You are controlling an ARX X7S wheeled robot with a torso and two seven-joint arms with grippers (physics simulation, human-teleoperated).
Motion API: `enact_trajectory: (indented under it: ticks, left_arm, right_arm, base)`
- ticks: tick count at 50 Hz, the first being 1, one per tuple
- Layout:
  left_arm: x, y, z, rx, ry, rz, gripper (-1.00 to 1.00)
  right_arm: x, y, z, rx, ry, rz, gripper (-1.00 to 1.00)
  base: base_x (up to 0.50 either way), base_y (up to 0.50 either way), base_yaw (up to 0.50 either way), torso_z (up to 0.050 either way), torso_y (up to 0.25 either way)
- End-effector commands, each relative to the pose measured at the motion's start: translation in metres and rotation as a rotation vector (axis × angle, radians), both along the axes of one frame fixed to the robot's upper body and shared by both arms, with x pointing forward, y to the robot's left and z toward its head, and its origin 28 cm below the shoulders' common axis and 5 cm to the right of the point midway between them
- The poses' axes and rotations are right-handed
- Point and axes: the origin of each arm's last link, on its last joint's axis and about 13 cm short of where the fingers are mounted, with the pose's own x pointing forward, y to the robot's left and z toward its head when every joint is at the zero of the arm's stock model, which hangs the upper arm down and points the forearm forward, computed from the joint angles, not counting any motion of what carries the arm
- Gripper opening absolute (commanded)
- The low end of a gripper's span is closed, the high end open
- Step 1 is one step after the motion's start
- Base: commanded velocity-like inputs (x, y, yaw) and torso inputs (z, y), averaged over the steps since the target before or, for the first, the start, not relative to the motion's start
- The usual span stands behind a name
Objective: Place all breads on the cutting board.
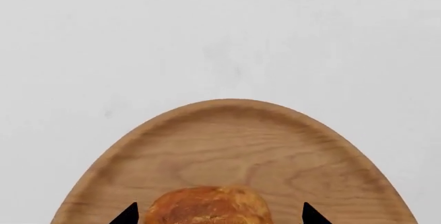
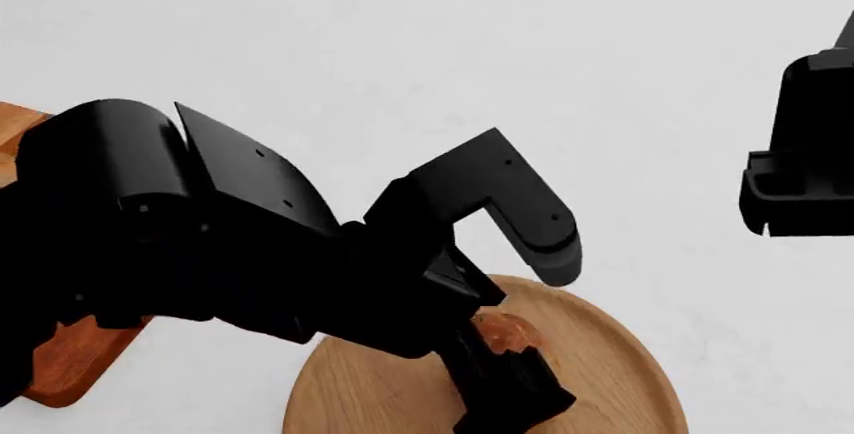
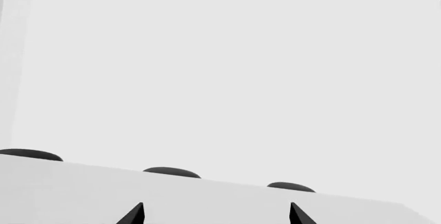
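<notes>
One bread (image 1: 210, 206), a golden-brown roll, lies on a round plain wooden plate (image 1: 234, 131). My left gripper (image 1: 219, 217) is open, with a black fingertip on each side of the roll and a gap on both sides. In the head view the roll (image 2: 507, 331) peeks out beside the left arm over the plate (image 2: 607, 374). A reddish-brown corner of the cutting board (image 2: 67, 369) shows at the far left, mostly hidden by the arm. The second bread is out of view. My right gripper (image 3: 215, 216) is open and empty over white surface.
The white tabletop (image 2: 441, 54) stretches behind the plate. My right arm (image 2: 801, 154) hangs at the right edge of the head view. The right wrist view shows a table edge with three dark oval shapes (image 3: 171, 172) beyond it.
</notes>
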Motion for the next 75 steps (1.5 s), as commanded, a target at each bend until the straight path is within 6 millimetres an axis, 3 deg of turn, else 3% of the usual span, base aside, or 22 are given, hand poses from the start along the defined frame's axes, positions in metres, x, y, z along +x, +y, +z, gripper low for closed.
enact_trajectory:
  ticks: [1, 23, 24, 51, 67, 75]
  left_arm:
    - [-0.005, -0.005, -0.007, 0.037, 0.011, -0.042, 1.0]
    - [-0.004, 0.002, -0.018, 0.096, -0.01, -0.015, 1.0]
    - [-0.005, 0.002, -0.017, 0.093, -0.014, -0.015, -1.0]
    - [-0.041, 0.026, 0.035, 0.023, -0.167, 0.021, -1.0]
    - [-0.028, 0.07, 0.057, -0.055, -0.206, 0.226, -1.0]
    - [-0.026, 0.1, 0.068, -0.064, -0.242, 0.355, -1.0]
  right_arm:
    - [0.0, -0.005, -0.002, 0.011, -0.026, 0.03, 1.0]
    - [0.0, -0.002, -0.007, 0.012, -0.024, 0.037, 1.0]
    - [0.0, -0.002, -0.007, 0.012, -0.025, 0.039, 1.0]
    - [-0.008, 0.003, 0.005, 0.006, -0.053, 0.052, 1.0]
    - [-0.008, 0.014, 0.02, -0.003, -0.07, 0.074, 1.0]
    - [-0.002, 0.017, 0.016, -0.001, -0.069, 0.098, 1.0]
  base:
    - [0.0, 0.0, 0.0, 0.0, 0.0]
    - [0.0, 0.0, 0.0, 0.0, 0.0]
    - [0.0, 0.0, 0.0, 0.0, 0.0]
    - [0.0, 0.0, 0.0, 0.0, 0.0]
    - [0.0, 0.0, 0.0, 0.0, 0.001]
    - [0.0, 0.0, 0.0, 0.0, 0.0]
